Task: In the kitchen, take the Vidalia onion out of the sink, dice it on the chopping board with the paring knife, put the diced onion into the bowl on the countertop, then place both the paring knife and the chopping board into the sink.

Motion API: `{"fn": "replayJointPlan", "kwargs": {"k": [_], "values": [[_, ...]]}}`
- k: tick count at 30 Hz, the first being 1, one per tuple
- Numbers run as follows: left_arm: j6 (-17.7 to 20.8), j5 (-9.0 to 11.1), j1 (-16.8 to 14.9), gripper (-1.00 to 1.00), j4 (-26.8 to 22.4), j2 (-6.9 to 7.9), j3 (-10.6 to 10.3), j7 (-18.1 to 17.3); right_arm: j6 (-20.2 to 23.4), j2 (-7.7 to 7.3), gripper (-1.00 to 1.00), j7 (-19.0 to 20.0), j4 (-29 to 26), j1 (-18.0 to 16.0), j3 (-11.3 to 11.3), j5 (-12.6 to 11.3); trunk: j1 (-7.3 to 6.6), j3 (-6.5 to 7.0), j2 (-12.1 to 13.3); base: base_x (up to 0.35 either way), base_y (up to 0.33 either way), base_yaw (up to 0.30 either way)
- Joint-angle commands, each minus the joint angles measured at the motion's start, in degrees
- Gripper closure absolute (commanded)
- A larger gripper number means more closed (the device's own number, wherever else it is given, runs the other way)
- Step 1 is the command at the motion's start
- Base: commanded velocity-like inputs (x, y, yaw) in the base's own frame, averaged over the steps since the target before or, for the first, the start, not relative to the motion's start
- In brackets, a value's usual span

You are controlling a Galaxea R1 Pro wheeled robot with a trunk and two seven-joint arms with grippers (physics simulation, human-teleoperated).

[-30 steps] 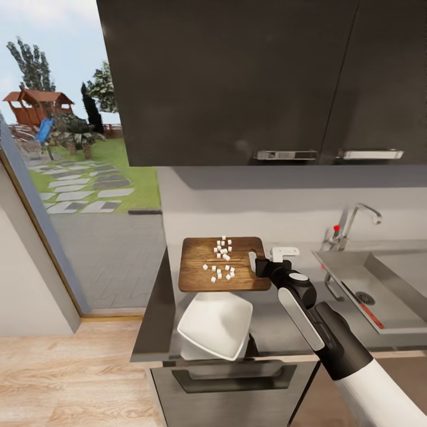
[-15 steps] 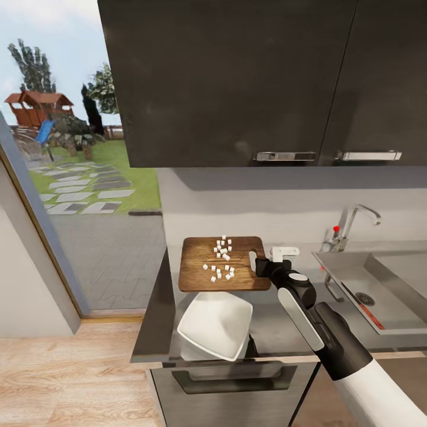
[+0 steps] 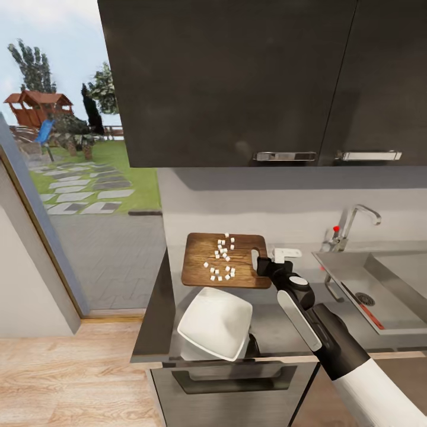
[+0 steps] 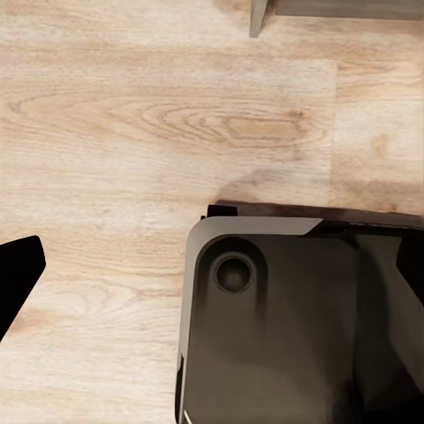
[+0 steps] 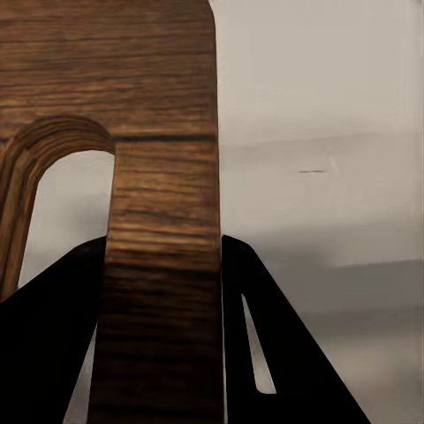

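Note:
My right gripper (image 3: 261, 265) is shut on the handle-slot end of the dark brown chopping board (image 3: 204, 267) and holds it off the grey countertop (image 3: 279, 332). Several white diced onion pieces (image 3: 222, 261) lie on the board. In the right wrist view the black fingers (image 5: 265, 336) clamp the board's handle bar (image 5: 163, 221). The white squarish bowl (image 3: 214, 323) sits tilted at the counter's front edge, just below the board's near edge. The sink (image 3: 391, 279) is at the right, and a slim reddish strip (image 3: 372, 315) in it looks like the paring knife. My left gripper (image 4: 212, 274) hangs open over the floor.
Dark wall cabinets (image 3: 237, 77) hang right above the board. The chrome tap (image 3: 350, 222) with its red knob stands behind the sink. The small white piece just behind my right gripper is part of the gripper. A glass door at the left looks onto a garden, with wooden floor (image 3: 65, 379) below.
The board has risen a little and shifted slightly to the right in my right gripper, with the onion pieces still on it. The bowl has stayed put.

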Motion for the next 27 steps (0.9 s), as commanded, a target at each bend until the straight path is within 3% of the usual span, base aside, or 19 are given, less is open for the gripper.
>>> {"fn": "replayJointPlan", "kwargs": {"k": [1,6,12,17,27], "values": [[-0.1,0.3,0.0,-1.00,-0.1,0.00,0.1,-0.1,0.0,-0.06,1.00,-0.5,0.0,-0.1,0.2,-0.5,0.04,-0.12,-0.1,0.000,0.000,0.000],[-0.1,0.3,0.0,-1.00,-0.1,-0.01,0.1,-0.1,-1.9,-0.08,1.00,-0.5,0.8,-0.1,0.4,-0.5,0.04,-0.12,-0.1,0.000,0.000,0.000],[-0.1,0.3,0.0,-1.00,-0.1,0.00,0.1,-0.1,-6.6,-0.15,1.00,-0.5,2.8,-0.1,4.1,0.1,0.04,-0.12,-0.1,0.000,0.000,0.000],[-0.1,0.3,0.0,-1.00,-0.2,0.00,0.1,-0.1,-9.9,-0.15,1.00,-0.5,4.9,-0.1,4.3,2.8,0.04,-0.12,-0.1,0.000,0.000,0.000],[-0.1,0.3,0.0,-1.00,-0.1,0.00,0.1,-0.1,-13.4,-0.15,1.00,-0.4,7.5,-0.1,4.4,3.7,0.04,-0.12,-0.1,0.000,0.000,0.000]]}}
